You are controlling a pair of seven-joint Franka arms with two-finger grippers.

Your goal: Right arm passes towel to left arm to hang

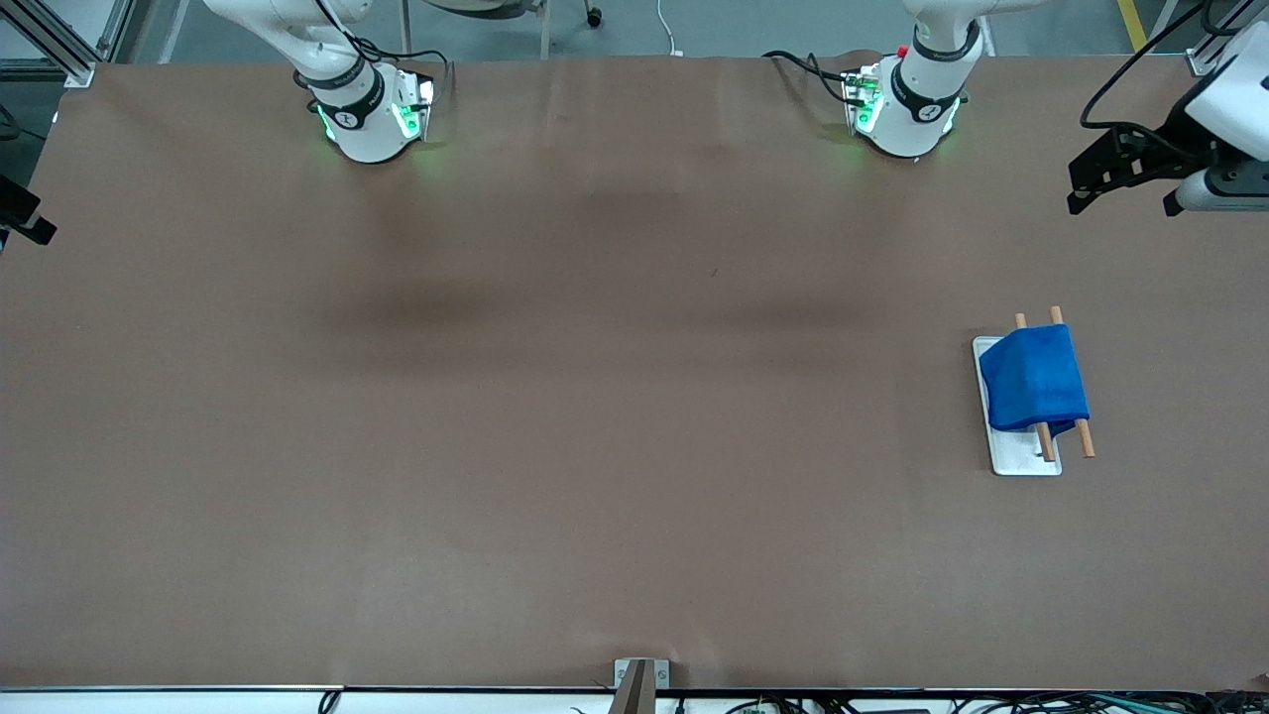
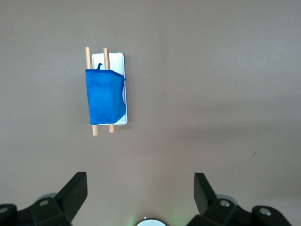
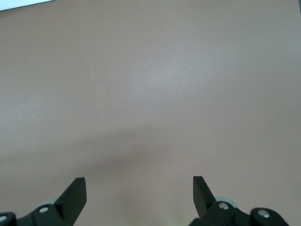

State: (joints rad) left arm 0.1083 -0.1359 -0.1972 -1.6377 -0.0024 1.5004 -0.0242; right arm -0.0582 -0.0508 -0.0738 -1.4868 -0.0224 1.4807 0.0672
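While towel drapes rack | brown table (matte) | both end effectors released

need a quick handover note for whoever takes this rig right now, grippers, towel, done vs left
Left gripper: open, empty, up in the air over the table at the left arm's end.
Right gripper: open, empty, over bare table.
Towel: draped over the two wooden rods of the small rack, whose white base sits toward the left arm's end of the table.
Done: the towel hangs on the rack and neither gripper touches it.
Left: nothing visible, beyond parking the arms if wanted.
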